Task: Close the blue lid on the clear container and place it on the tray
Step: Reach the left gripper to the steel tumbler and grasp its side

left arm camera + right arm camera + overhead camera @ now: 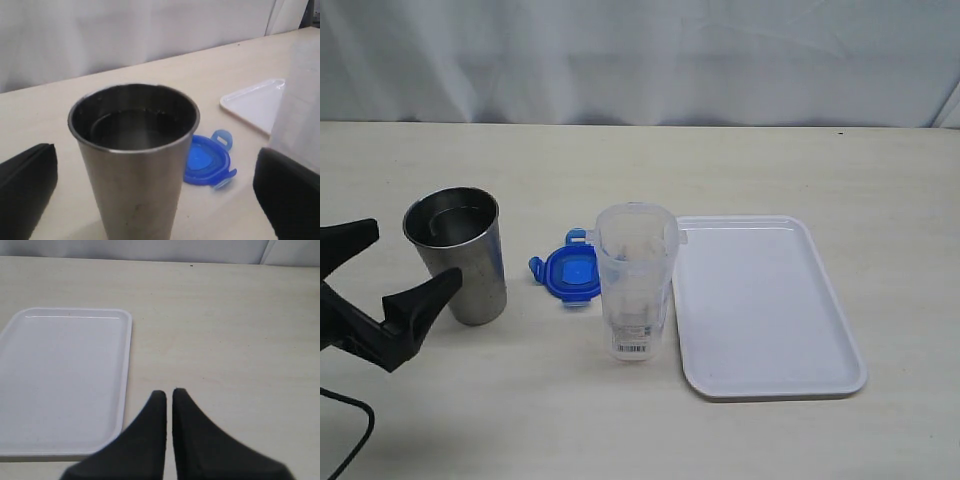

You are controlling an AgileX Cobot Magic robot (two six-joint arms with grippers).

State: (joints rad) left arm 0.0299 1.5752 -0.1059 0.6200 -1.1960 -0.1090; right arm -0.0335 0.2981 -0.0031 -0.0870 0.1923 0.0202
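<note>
Black left gripper (413,257) spread wide, empty, at the round steel tumbler (455,260). Small blue octagonal plastic lid (570,272) flat on the table, between tumbler and container. Tall clear plastic container (635,280) upright, long axis vertical, mouth up, barcode label low, just beside the flat white rectangular tray (770,310). Right gripper (169,392) pressed together, empty, near the tray.

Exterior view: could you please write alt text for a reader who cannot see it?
A tall clear container stands without its lid on a pale table, between the blue lid lying flat at its left and a bare white tray at its right. Farther left stands a steel tumbler, with the open left gripper beside it, holding nothing.
</note>
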